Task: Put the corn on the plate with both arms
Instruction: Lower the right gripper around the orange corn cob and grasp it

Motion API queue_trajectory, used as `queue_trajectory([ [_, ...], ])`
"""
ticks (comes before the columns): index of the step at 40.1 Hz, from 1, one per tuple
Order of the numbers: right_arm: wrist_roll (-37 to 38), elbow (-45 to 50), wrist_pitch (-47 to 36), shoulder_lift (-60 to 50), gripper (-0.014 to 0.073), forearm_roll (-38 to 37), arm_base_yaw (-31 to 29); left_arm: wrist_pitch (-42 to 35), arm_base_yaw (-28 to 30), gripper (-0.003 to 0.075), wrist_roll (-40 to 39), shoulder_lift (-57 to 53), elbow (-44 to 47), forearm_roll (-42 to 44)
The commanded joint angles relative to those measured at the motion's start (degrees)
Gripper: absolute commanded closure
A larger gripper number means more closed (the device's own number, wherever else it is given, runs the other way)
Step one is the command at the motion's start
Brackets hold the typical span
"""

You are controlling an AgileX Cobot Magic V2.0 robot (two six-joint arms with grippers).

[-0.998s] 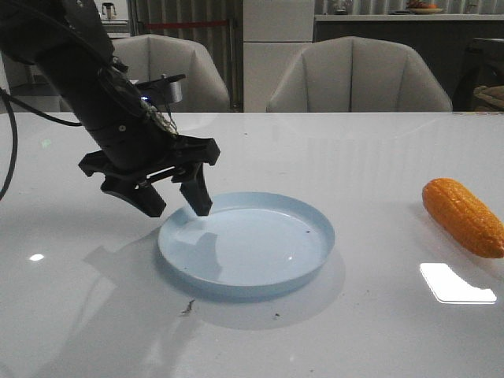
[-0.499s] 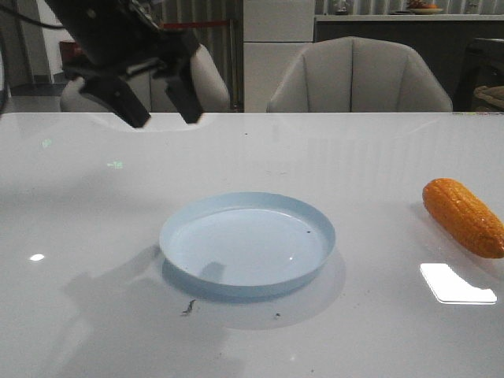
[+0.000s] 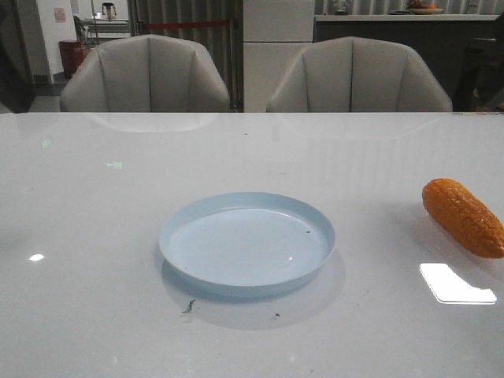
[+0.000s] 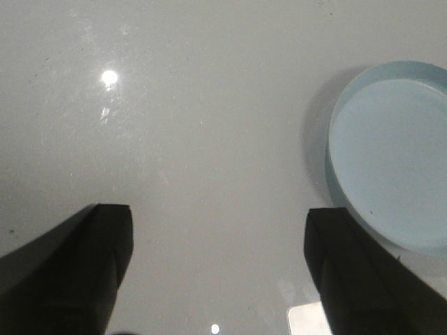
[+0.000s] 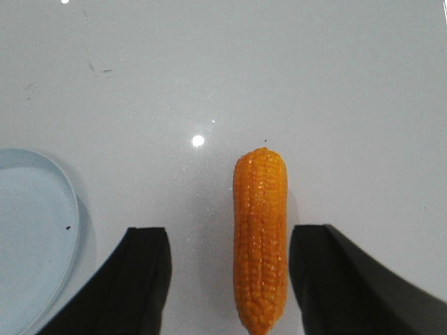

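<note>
Okay, my left gripper (image 4: 216, 269) is spread wide with nothing between its fingers, hanging above bare table (image 4: 209, 125), the plate (image 4: 391, 153) off to one side. My right gripper (image 5: 227, 279) is also spread, above the corn (image 5: 260, 237), which lies well below its fingers, untouched. From the front, corn (image 3: 462, 216) lies on the table well right of the plate (image 3: 246, 244).
</note>
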Motion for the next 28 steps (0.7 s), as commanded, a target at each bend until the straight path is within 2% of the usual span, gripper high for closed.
queue_trajectory([
  [1, -0.1, -4.8, -2.7, 4.2, 0.0096, -0.1, -0.1, -5.3, 0.2, 0.0155, -0.5, -7.6, 2.9, -1.0],
  [11, -0.1, -9.8, -3.3, 16.7, 0.0058, -0.1, -0.1, -5.2, 0.2, 0.0155, -0.5, -16.7, 5.0, -1.0],
  [28, -0.1, -10.2, -9.3, 28.2, 0.0069, -0.1, -0.1, -4.0, 0.2, 0.0155, -0.5, -18.4, 5.0, -1.0],
])
